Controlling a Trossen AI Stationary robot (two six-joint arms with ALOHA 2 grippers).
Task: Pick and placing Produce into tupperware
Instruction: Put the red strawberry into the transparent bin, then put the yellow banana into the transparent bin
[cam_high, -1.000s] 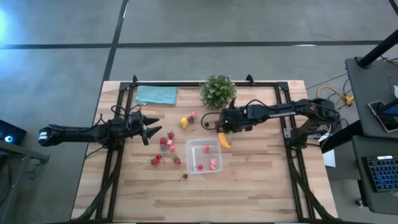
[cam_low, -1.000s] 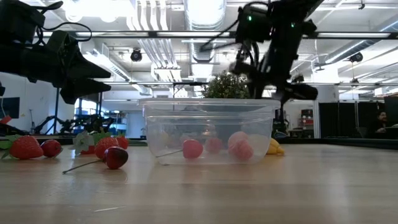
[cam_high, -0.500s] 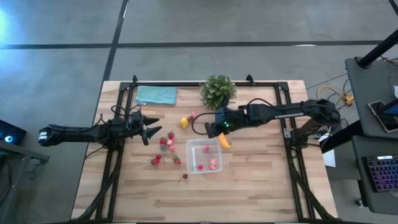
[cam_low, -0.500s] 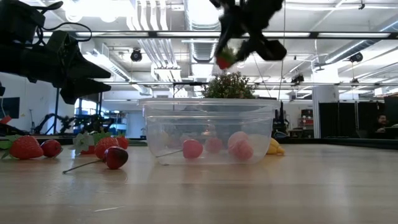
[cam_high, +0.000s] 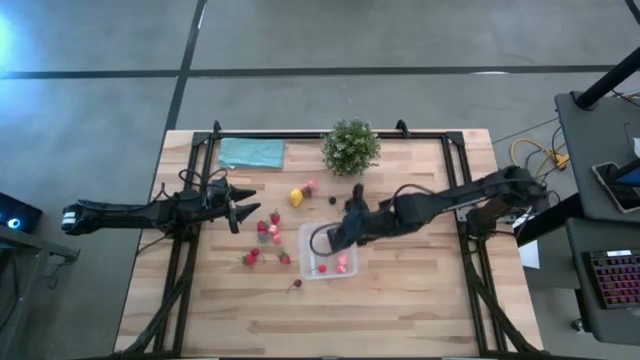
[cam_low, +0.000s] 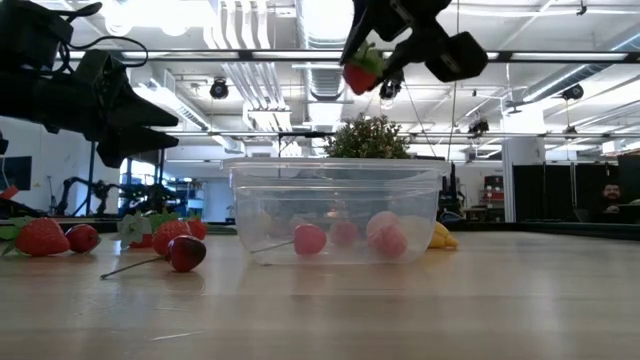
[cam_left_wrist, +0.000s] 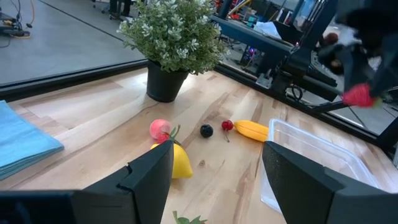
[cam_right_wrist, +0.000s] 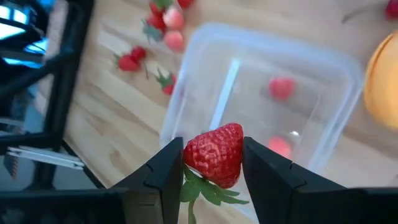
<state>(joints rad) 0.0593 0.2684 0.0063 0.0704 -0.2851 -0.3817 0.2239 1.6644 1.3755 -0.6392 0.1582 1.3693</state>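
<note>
Two arms showed from above: the left gripper (cam_high: 240, 213), fingers wide and empty, waited by scattered produce (cam_high: 266, 230). The right gripper (cam_high: 338, 240) hung over the tupperware (cam_high: 309, 268); its wrist view revealed a strawberry (cam_right_wrist: 216, 154) pinched between narrow fingers. Pink fruits (cam_low: 387, 238) lay inside.

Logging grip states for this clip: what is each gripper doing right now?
Left gripper: open, holding nothing, beside the loose fruit.
Right gripper: shut on a red strawberry, above the tupperware.
</note>
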